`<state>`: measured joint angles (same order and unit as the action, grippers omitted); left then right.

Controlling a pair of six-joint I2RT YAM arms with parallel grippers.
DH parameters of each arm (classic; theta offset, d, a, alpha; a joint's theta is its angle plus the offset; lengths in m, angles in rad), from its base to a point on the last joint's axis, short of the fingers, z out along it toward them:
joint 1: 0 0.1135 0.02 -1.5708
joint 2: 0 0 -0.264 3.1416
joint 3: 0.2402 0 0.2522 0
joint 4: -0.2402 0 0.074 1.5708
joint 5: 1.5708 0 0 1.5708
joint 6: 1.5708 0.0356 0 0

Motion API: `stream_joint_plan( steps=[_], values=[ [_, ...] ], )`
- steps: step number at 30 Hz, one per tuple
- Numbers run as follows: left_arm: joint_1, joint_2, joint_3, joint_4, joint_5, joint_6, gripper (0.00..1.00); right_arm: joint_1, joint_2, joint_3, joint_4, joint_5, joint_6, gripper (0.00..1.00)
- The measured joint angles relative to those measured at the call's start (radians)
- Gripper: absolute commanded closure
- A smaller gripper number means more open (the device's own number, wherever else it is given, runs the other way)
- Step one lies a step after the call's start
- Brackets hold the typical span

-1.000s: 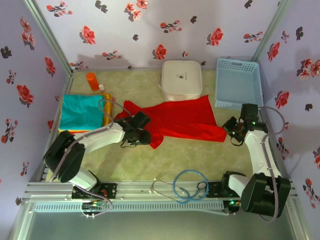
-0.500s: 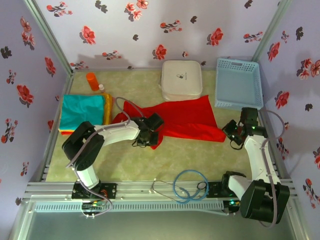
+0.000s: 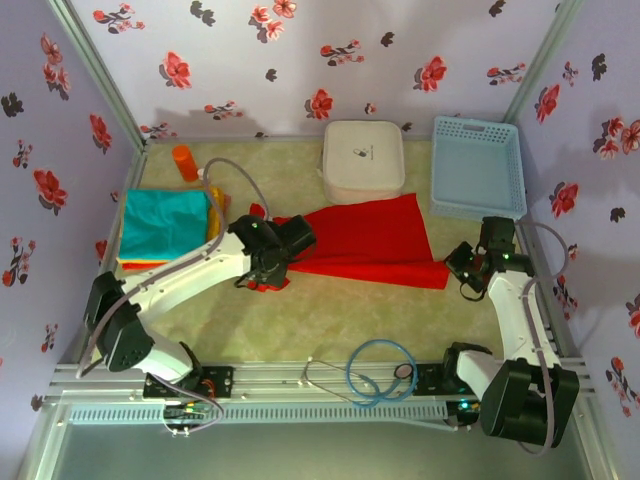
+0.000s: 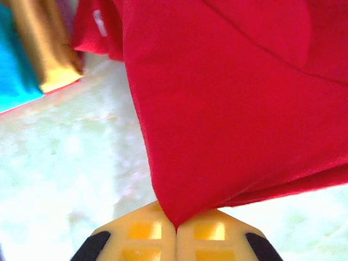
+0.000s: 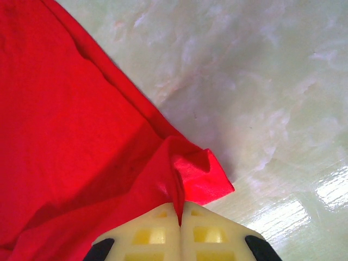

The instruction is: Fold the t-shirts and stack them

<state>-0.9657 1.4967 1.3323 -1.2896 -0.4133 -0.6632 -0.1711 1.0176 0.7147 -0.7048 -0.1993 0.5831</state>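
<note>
The large red t-shirt (image 3: 370, 240) lies spread across the middle of the table. My left gripper (image 3: 272, 268) is shut on its near left corner, and the cloth (image 4: 217, 109) fans up from the pinched yellow tips (image 4: 176, 225). My right gripper (image 3: 462, 272) is shut on the shirt's near right corner, where a red fold (image 5: 190, 168) sits bunched between the tips (image 5: 180, 209). A folded stack lies at the far left: a teal t-shirt (image 3: 160, 225) on top, a yellow one (image 3: 212, 215) at its right side, an orange edge (image 3: 140, 263) beneath.
A white rounded case (image 3: 363, 160) stands behind the red shirt, its near edge touching the cloth. A light blue lattice basket (image 3: 478, 165) is at the back right, an orange bottle (image 3: 185, 162) at the back left. Cable loops (image 3: 375, 370) lie on the front rail.
My left gripper closed on the red shirt's near left flap and pulled it back to the left, straightening the front edge. The right gripper stayed shut on its corner, barely moving.
</note>
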Motion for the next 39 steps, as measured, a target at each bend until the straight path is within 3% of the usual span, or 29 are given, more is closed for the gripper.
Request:
stream_joint_plan(
  steps=[7,14,15,18,22,26,29,34,39],
  values=[
    [-0.092,0.113,0.166,-0.142,-0.061,0.07,0.88,0.0,0.0,0.001,-0.004,0.013,-0.008,1.0],
    [-0.271,0.435,0.381,-0.187,-0.077,0.144,0.82,0.0,0.02,0.012,-0.01,0.024,-0.008,1.0],
    [-0.296,0.492,0.411,-0.189,-0.077,0.15,0.79,0.0,0.022,0.015,-0.01,0.024,-0.008,1.0],
    [-0.357,0.652,0.485,-0.188,-0.077,0.165,0.57,0.0,0.023,0.023,-0.011,0.024,-0.008,1.0],
    [-0.393,0.716,0.5,-0.189,-0.076,0.163,0.38,0.0,0.023,0.034,-0.018,0.025,-0.008,1.0],
    [-0.383,0.615,0.441,-0.149,-0.068,0.16,0.38,0.0,0.023,0.038,-0.027,0.028,-0.016,1.0],
    [-0.361,0.439,0.321,-0.089,-0.031,0.141,0.41,0.0,0.023,0.039,-0.027,0.028,-0.016,1.0],
    [-0.271,0.139,0.032,0.051,0.079,0.093,0.46,0.0,0.023,0.037,-0.026,0.028,-0.016,1.0],
    [-0.191,-0.004,-0.267,0.225,0.195,0.029,0.44,0.0,0.019,0.03,-0.025,0.024,-0.016,1.0]
  ],
)
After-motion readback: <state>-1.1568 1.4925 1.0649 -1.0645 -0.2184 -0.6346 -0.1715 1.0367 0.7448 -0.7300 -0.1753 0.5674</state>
